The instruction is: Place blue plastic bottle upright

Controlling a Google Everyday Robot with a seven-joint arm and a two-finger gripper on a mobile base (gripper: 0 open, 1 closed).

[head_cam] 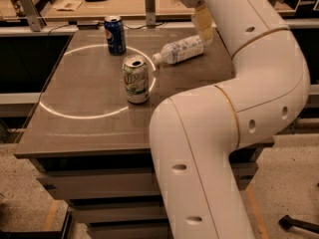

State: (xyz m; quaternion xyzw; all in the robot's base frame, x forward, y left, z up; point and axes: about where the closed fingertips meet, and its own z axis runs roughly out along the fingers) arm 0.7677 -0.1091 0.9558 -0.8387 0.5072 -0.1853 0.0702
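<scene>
The blue plastic bottle is clear with a white cap and a pale label. It lies on its side at the back right of the brown table, with the cap pointing left toward the cans. My gripper hangs from the white arm just above the bottle's base end at the right, at or very near it. Whether it touches the bottle does not show.
A blue Pepsi can stands at the back of the table. A green-white 7UP can stands in the middle, just left of the bottle's cap. A metal post rises behind the table. My arm's large white links cover the table's right front.
</scene>
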